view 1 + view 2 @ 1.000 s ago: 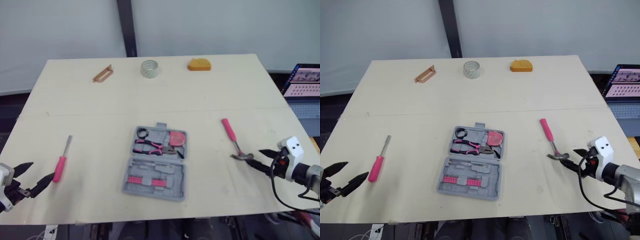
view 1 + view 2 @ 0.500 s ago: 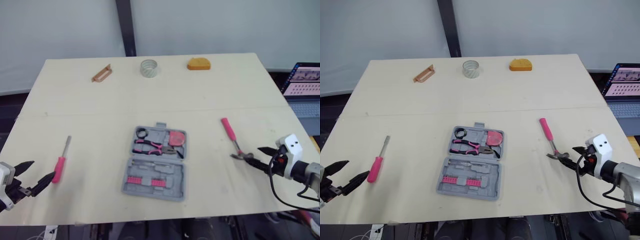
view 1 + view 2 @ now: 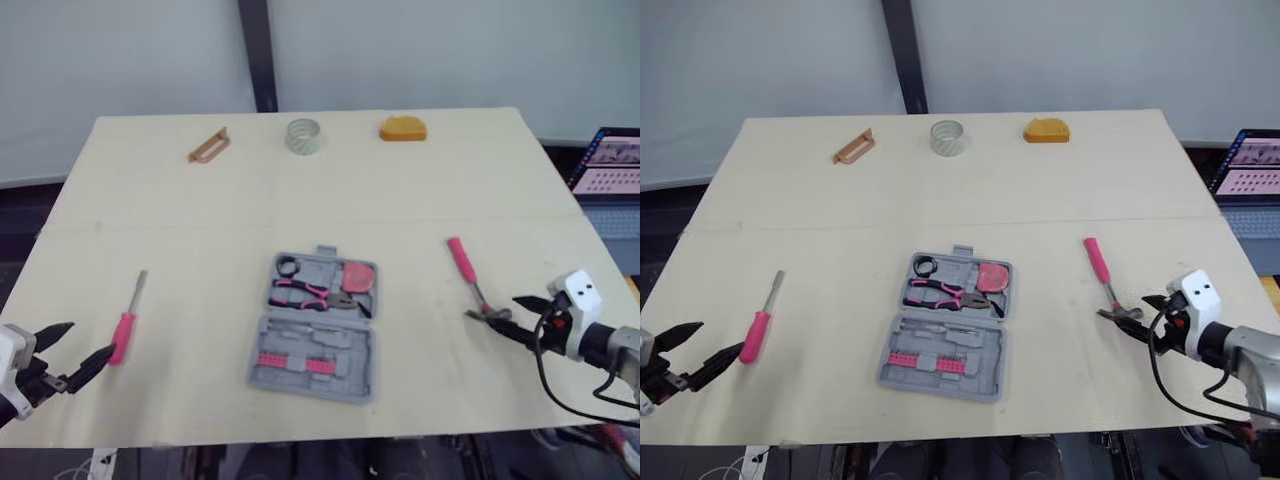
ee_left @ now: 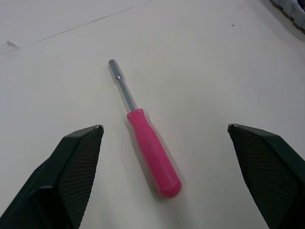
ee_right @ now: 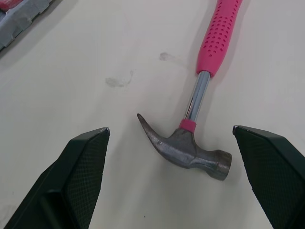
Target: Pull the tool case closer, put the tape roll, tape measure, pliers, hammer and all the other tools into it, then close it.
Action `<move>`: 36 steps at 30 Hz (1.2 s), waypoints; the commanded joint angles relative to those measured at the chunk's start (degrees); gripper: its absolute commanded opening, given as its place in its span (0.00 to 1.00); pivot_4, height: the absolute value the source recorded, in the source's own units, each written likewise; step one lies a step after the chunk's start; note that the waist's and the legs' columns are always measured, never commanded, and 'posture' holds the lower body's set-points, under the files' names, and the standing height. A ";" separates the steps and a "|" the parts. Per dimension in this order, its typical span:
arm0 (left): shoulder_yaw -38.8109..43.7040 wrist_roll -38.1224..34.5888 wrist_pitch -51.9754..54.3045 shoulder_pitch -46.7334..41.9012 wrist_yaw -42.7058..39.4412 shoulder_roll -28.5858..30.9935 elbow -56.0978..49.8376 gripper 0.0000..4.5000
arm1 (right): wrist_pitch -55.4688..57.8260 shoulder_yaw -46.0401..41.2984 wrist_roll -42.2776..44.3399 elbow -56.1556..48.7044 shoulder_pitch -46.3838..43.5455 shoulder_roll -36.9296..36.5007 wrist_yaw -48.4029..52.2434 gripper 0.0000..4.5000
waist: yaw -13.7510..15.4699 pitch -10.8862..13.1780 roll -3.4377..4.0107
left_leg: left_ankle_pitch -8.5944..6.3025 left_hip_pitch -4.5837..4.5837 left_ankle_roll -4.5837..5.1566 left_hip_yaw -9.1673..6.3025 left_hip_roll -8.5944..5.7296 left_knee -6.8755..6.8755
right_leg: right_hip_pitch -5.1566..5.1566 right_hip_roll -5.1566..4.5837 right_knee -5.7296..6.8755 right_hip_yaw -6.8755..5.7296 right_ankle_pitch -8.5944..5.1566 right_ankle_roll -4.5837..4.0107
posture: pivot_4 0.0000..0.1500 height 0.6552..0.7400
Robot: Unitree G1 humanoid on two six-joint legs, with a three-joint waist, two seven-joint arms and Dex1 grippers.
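The grey tool case (image 3: 318, 325) lies open at the table's middle, with pink-handled pliers (image 3: 305, 292) and a pink round tool (image 3: 357, 277) in its far half. A pink-handled hammer (image 3: 470, 280) lies to its right, and my right gripper (image 5: 170, 129) stands open just before the hammer's steel head (image 5: 190, 150). A pink screwdriver (image 4: 145, 143) lies to the left of the case, with my left gripper (image 3: 85, 342) open at its handle end. The tape roll (image 3: 302, 135) stands at the far edge.
A brown handle-like piece (image 3: 208, 146) and an orange object (image 3: 402, 129) lie along the far edge beside the tape roll. A laptop (image 3: 607, 175) stands off the table's right side. Bare tabletop (image 3: 200, 230) surrounds the case.
The right gripper has crept slightly closer to the hammer's head. The left gripper stays by the screwdriver. The view itself has shifted a little.
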 commanded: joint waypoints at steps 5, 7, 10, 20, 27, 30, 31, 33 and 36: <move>0.89 0.24 -0.98 0.62 -0.21 0.80 -0.08 1.00 | 1.00 -1.66 0.72 -1.98 0.59 -1.00 -0.72 0.97 | 0.52 0.01 0.00 | -0.01 0.02 -0.10 0.40 0.14 -0.04 | -0.10 0.21 0.00 0.52 0.02 -0.04 | 1.00 1.00; 0.83 0.27 -1.02 0.56 -0.21 0.81 -0.03 1.00 | 1.06 -1.75 0.91 -1.79 0.58 -0.91 -0.58 0.97 | 0.53 0.01 0.00 | -0.03 0.02 -0.10 0.58 0.14 -0.07 | -0.09 0.22 0.02 0.73 0.03 -0.06 | 1.00 1.00; 0.65 0.34 -0.99 0.24 -0.11 0.91 0.11 1.00 | 0.57 -1.83 0.98 -1.07 0.54 -0.85 -0.28 0.97 | 0.54 0.01 0.00 | -0.04 0.06 -0.10 0.66 0.18 -0.07 | -0.24 0.26 0.05 0.84 0.04 -0.07 | 1.00 1.00; 6.56 -1.88 0.15 2.50 3.09 -1.16 1.76 1.00 | -0.90 -4.44 2.13 2.64 1.29 -0.83 0.07 0.97 | 0.54 0.02 -0.02 | -0.05 0.01 -0.08 1.09 0.23 -0.07 | -0.78 0.30 0.18 1.17 0.09 -0.10 | 1.00 1.00; 11.69 -2.74 -0.05 5.52 6.38 -4.07 4.11 1.00 | -1.02 -6.47 1.96 7.45 0.52 -1.29 -1.25 0.97 | 0.42 0.02 -0.05 | -0.08 0.04 -0.06 1.22 0.32 -0.09 | -0.84 0.38 0.16 1.29 0.10 -0.12 | 1.00 1.00; 11.69 -2.88 0.09 5.97 6.90 -4.82 4.38 1.00 | -1.69 -6.66 1.84 8.94 -0.02 -1.56 -0.82 0.97 | 0.50 0.02 -0.05 | -0.08 0.04 -0.07 1.24 0.33 -0.08 | -0.85 0.39 0.17 1.31 0.12 -0.14 | 1.00 1.00; 11.59 -2.97 0.17 6.12 7.07 -5.15 4.11 1.00 | -1.98 -6.97 1.99 9.51 -0.39 -1.67 -0.75 0.97 | 0.55 0.02 -0.05 | -0.08 0.04 -0.07 1.24 0.33 -0.07 | -0.85 0.39 0.17 1.32 0.12 -0.14 | 1.00 1.00; 11.15 -3.05 0.16 6.38 7.45 -5.77 3.35 1.00 | -2.34 -7.39 2.21 10.38 -0.85 -1.83 -0.61 0.97 | 0.63 0.02 -0.05 | -0.08 0.04 -0.07 1.25 0.33 -0.06 | -0.86 0.39 0.17 1.33 0.13 -0.15 | 1.00 1.00; 9.94 -3.04 0.07 6.54 7.74 -6.64 1.73 1.00 | -3.14 -7.58 2.07 10.99 -0.55 -2.24 0.12 0.97 | 0.72 0.02 -0.05 | -0.08 0.04 -0.07 1.26 0.34 -0.06 | -0.87 0.40 0.17 1.34 0.14 -0.16 | 1.00 1.00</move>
